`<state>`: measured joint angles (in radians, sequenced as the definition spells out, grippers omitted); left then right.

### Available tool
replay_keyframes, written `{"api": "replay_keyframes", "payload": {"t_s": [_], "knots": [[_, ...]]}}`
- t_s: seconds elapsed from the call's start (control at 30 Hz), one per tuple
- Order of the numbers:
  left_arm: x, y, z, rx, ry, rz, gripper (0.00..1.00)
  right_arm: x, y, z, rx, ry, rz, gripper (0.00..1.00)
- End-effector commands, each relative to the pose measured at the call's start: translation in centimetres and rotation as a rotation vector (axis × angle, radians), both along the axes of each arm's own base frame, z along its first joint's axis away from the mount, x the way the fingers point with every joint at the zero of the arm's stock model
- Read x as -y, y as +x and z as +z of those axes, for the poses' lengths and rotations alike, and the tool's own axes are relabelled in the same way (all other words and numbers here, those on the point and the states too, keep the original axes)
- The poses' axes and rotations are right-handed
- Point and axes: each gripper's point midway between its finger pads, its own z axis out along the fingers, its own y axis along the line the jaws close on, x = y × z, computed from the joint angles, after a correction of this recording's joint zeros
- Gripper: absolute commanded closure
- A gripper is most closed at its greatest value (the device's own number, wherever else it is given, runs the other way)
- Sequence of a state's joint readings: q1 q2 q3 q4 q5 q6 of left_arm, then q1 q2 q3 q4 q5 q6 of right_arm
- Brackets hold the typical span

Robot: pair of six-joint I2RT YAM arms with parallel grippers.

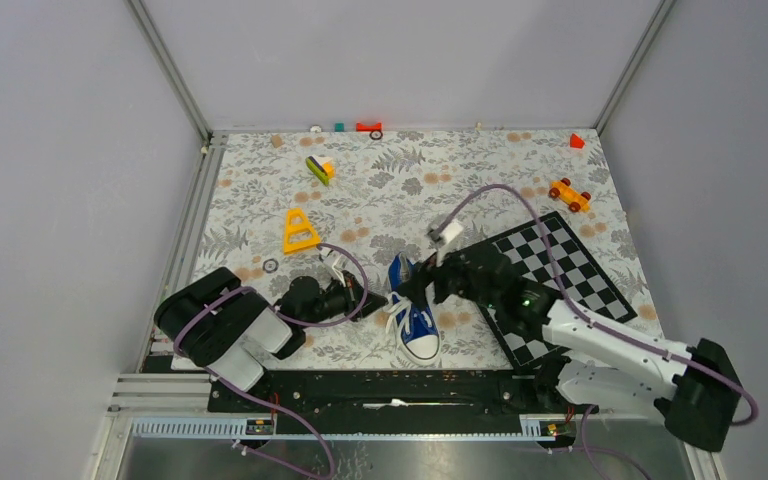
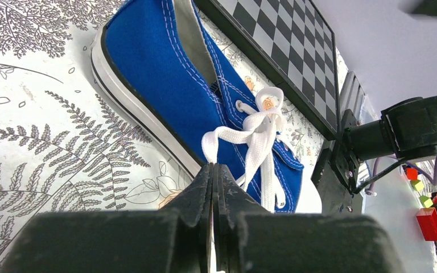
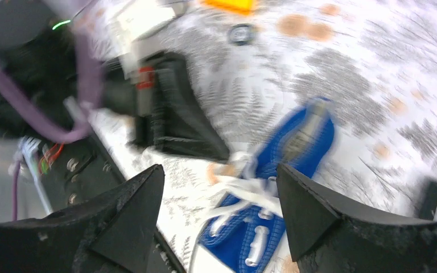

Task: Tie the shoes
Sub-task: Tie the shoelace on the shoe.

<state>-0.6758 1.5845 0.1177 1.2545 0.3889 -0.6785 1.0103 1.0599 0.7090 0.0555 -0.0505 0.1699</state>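
The blue canvas sneaker (image 1: 415,312) with white sole and toe cap lies near the table's front edge, toe toward the arms. Its white laces (image 2: 259,128) form a loose knot over the tongue. My left gripper (image 2: 214,168) is shut on a strand of white lace right beside the shoe's left side; it also shows in the top view (image 1: 375,303). My right gripper (image 3: 221,199) is open and empty, moving fast well above the shoe (image 3: 284,176) and its laces; in the top view it sits over the heel end (image 1: 428,285). The right wrist view is motion-blurred.
A chessboard (image 1: 560,285) lies right of the shoe under the right arm. A yellow triangle (image 1: 299,232), a small black ring (image 1: 271,265), a green-yellow toy (image 1: 320,168), an orange toy car (image 1: 569,194) and small blocks (image 1: 368,127) lie farther back on the fern-patterned cloth.
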Motion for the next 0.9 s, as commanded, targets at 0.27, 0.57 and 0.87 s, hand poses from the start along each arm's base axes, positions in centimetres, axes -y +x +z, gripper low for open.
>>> {"api": "replay_keyframes", "payload": {"t_s": [0.27, 0.57, 0.87], "knots": [[0.5, 0.8, 2.4, 0.084, -0.045, -0.008, 1.0, 5.8, 3.9, -5.2, -0.546, 0.533, -0.224, 0.25], [0.3, 0.7, 2.3, 0.087, -0.032, -0.004, 1.0, 5.6, 4.8, -6.1, -0.658, 0.65, -0.218, 0.38], [0.4, 0.7, 2.3, 0.087, -0.029, -0.007, 1.0, 5.9, 4.4, -7.4, -0.686, 0.633, -0.227, 0.37]]}}
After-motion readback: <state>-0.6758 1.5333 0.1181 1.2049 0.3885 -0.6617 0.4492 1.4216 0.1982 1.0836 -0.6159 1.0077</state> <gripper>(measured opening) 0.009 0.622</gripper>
